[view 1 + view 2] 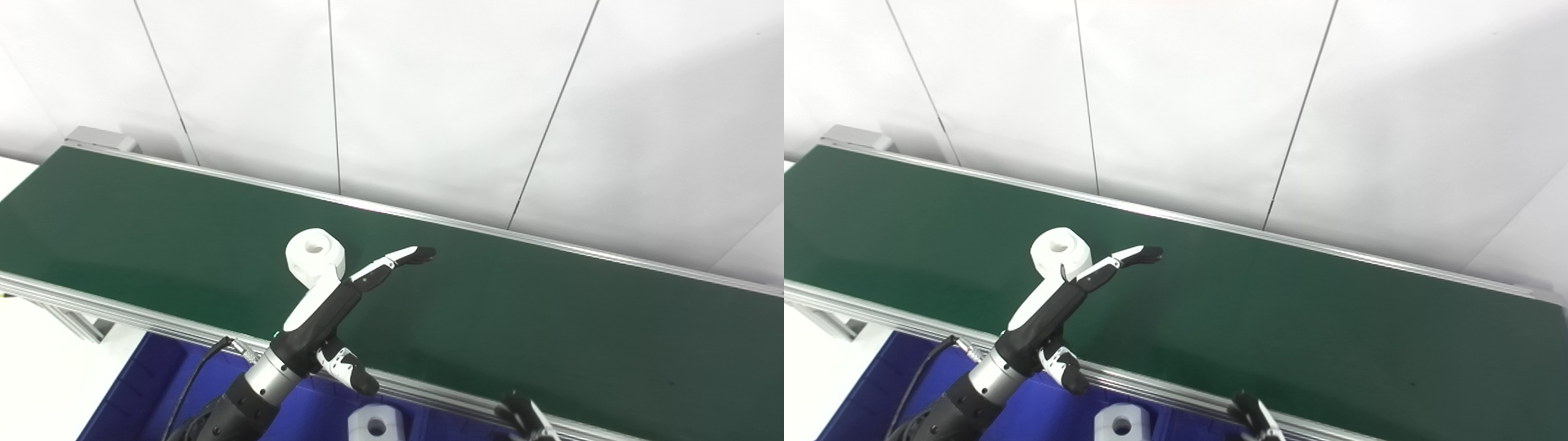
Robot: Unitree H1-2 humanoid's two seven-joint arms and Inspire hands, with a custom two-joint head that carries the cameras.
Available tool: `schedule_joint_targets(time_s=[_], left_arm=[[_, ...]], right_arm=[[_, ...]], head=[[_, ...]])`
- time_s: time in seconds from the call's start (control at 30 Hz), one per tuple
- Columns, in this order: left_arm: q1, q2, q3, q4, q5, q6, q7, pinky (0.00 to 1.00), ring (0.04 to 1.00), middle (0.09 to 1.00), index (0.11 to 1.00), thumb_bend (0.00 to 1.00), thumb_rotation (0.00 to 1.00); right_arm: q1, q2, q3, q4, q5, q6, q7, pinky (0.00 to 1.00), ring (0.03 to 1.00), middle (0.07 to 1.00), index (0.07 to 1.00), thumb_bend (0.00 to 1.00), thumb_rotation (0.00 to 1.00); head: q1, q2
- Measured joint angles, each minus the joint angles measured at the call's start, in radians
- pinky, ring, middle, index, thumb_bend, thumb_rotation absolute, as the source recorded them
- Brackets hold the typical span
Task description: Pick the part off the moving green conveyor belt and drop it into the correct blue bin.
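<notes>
White round plastic part with a centre hole (315, 250) lies on the green conveyor belt (551, 318); the left hand (334, 300) reaches beside it, fingers spread, holding nothing; right hand (527, 419) barely visible, state unclear; another white part (375, 424) sits in the blue bin (141, 386).

A white panelled wall (441, 104) fills the background, split by thin dark seams that slant slightly. Even, bright light falls on it. A white floor (37, 380) shows at lower left.
</notes>
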Motion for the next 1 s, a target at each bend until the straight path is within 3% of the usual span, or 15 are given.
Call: schedule_joint_targets(time_s=[0.23,0.33,0.37,0.53,0.7,0.87,1.0], left_arm=[[-0.054,0.051,0.052,0.0,0.05,0.034,-0.032,1.0,0.939,0.932,0.917,0.99,0.79],[-0.102,0.095,0.076,0.001,0.091,0.049,-0.051,1.0,0.933,0.931,0.916,0.99,0.78],[-0.121,0.11,0.081,0.001,0.108,0.055,-0.057,1.0,0.925,0.925,0.915,0.98,0.77],[-0.201,0.175,0.089,0.011,0.175,0.077,-0.093,0.94,0.883,0.89,0.891,0.95,0.66],[-0.252,0.243,0.088,0.029,0.245,0.08,-0.135,0.88,0.85,0.856,0.864,0.97,0.61],[-0.315,0.308,0.076,0.088,0.314,0.079,-0.172,0.85,0.833,0.835,0.832,1.0,0.54],[-0.365,0.326,0.049,0.136,0.351,0.081,-0.205,0.82,0.818,0.822,0.824,1.0,0.5]], right_arm=[[-0.004,0.082,-0.098,0.058,0.001,0.0,0.109,0.74,0.882,0.909,0.884,1.0,0.92],[-0.013,0.09,-0.096,0.075,-0.05,0.0,0.098,0.71,0.876,0.919,0.91,0.96,0.95],[-0.022,0.081,-0.077,0.074,-0.083,0.0,0.062,0.72,0.878,0.919,0.913,0.94,0.96],[-0.119,-0.027,0.135,0.073,-0.24,0.0,-0.217,0.85,0.911,0.923,0.902,0.92,0.9],[-0.218,-0.118,0.331,0.075,-0.297,0.001,-0.482,0.8,0.901,0.924,0.903,0.92,0.9],[-0.288,-0.139,0.472,0.097,-0.312,0.001,-0.635,0.77,0.891,0.913,0.897,0.94,0.88],[-0.318,-0.15,0.541,0.111,-0.315,0.001,-0.713,0.69,0.873,0.904,0.888,0.94,0.89]], head=[[0.008,-0.006],[0.008,-0.008],[0.009,-0.011],[0.012,-0.014],[0.014,-0.017],[0.009,-0.018],[0.006,-0.017]])
